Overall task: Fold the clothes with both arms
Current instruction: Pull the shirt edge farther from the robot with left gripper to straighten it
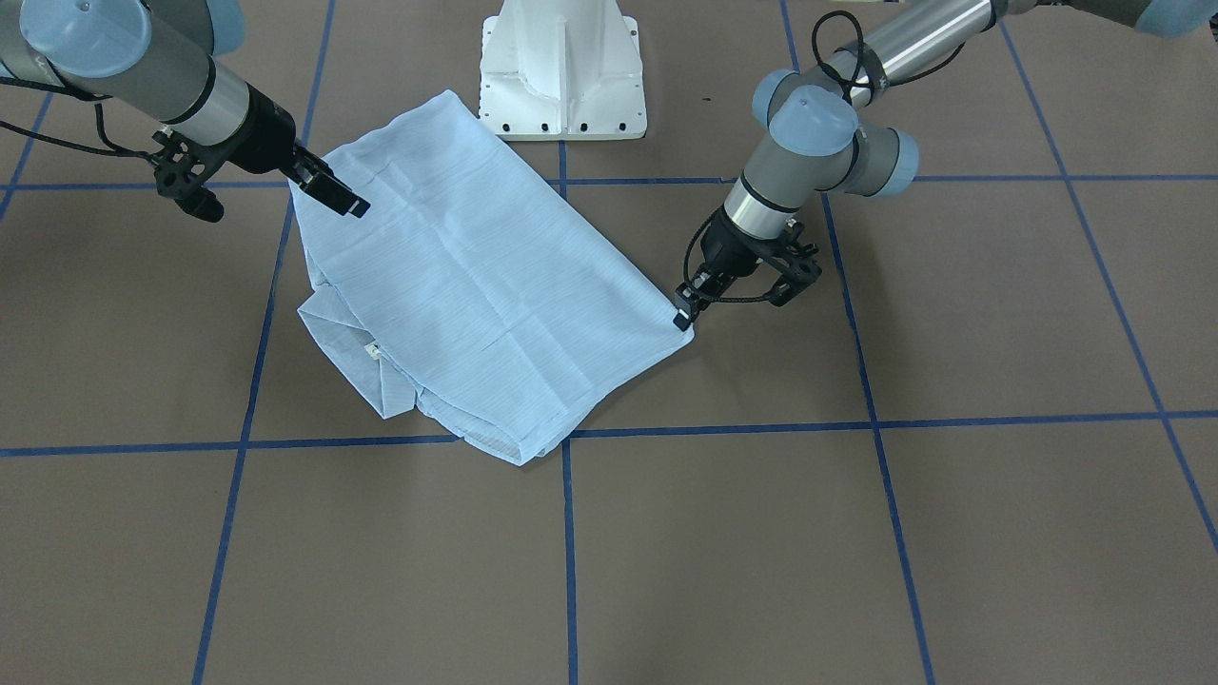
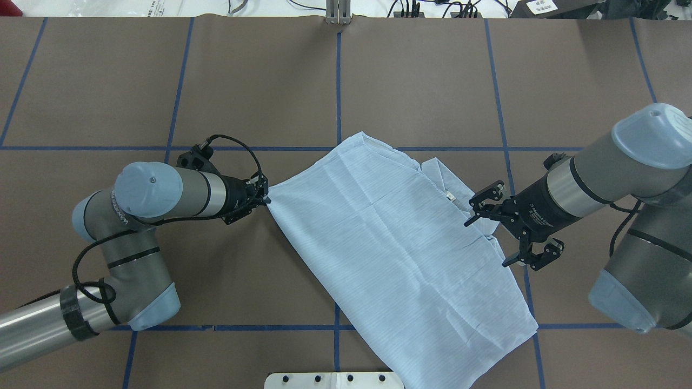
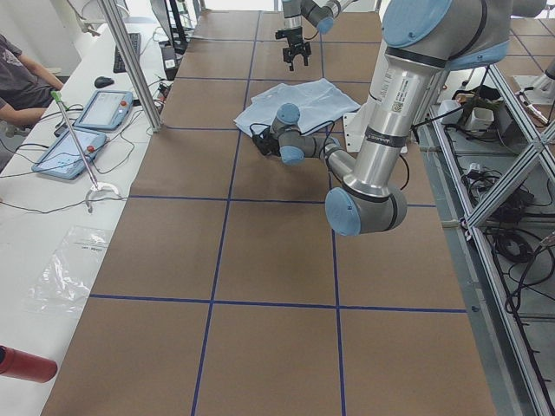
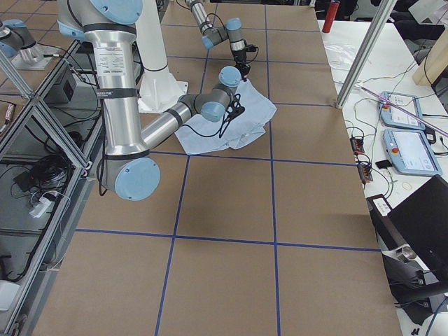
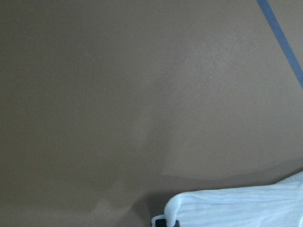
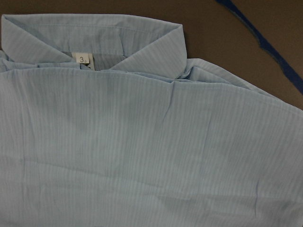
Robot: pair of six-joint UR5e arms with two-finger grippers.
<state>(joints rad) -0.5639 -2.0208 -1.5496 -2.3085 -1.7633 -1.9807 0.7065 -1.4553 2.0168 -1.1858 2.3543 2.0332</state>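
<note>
Shirt (image 2: 394, 254) diagonal, collar (image 2: 444, 175) at right edge

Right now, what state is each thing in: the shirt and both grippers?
shirt: folded over, lying flat, collar exposed at one end.
left gripper: shut on a corner of the shirt.
right gripper: open, over the shirt's edge near the collar.

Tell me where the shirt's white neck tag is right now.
In the overhead view the neck tag sits right of centre, just inside the collar of the light-blue shirt, close beside the open right gripper.
</note>
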